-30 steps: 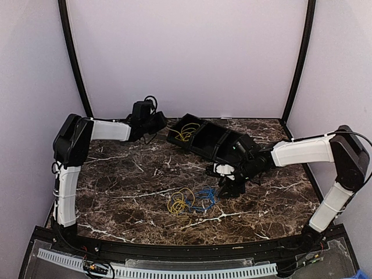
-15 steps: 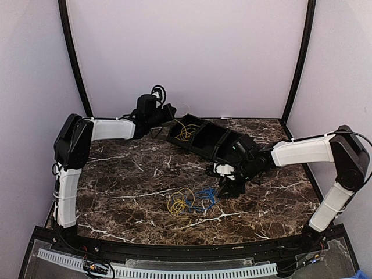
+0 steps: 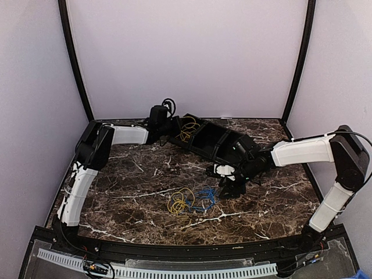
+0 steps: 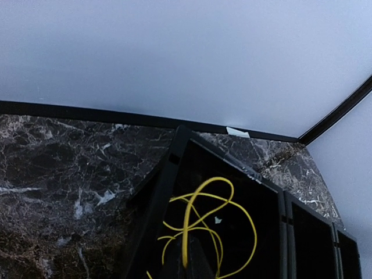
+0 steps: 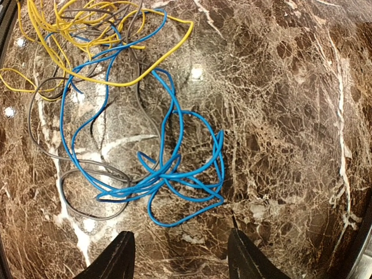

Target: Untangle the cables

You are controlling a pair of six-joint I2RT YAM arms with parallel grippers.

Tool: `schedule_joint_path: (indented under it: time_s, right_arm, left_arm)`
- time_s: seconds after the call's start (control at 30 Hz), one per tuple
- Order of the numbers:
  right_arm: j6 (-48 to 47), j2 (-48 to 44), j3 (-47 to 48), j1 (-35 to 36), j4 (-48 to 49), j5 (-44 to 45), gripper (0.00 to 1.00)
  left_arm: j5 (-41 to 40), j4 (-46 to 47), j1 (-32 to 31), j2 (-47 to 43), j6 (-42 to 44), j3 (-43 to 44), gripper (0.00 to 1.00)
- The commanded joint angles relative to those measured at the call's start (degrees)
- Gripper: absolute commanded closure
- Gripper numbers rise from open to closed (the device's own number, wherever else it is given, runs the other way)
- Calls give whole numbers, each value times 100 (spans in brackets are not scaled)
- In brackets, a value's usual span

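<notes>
Soft even light, with glare spots on the marble tabletop (image 5: 196,72).

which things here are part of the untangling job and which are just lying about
Part of the job:
- yellow cable, blue cable and grey cable, overlapping in one tangle on the table
- second yellow cable, in the tray's end compartment
- right gripper, open above the tangle
- black tray

Just lying about:
- marble table

Blue cable (image 5: 168,174), yellow cable (image 3: 179,202), grey wire (image 5: 30,122), dark brown marble table (image 3: 128,174) with white veins, black tray (image 3: 210,152), white arms (image 3: 299,152) with black joints, pale lilac walls (image 3: 186,58)
</notes>
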Motion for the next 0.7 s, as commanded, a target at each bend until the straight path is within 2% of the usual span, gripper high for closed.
schedule_joint_path:
  time_s: [0.0, 0.17, 0.33, 0.5, 0.67]
  right_arm:
    - [-38, -28, 108, -22, 15, 14, 44]
    - [-55, 24, 135, -26, -13, -20, 44]
    - [-53, 38, 154, -22, -33, -41, 44]
    - [-40, -22, 144, -22, -58, 6, 44]
    - [-39, -213, 145, -22, -57, 217, 43]
  left_arm:
    - [33, -293, -35, 132, 68, 471, 100]
    - [96, -385, -33, 153, 108, 510, 98]
    - [124, -534, -62, -52, 269, 400, 72]
    - [-204, -823, -113, -664, 385, 29, 60]
    - [-388, -966, -114, -1386, 528, -424, 53]
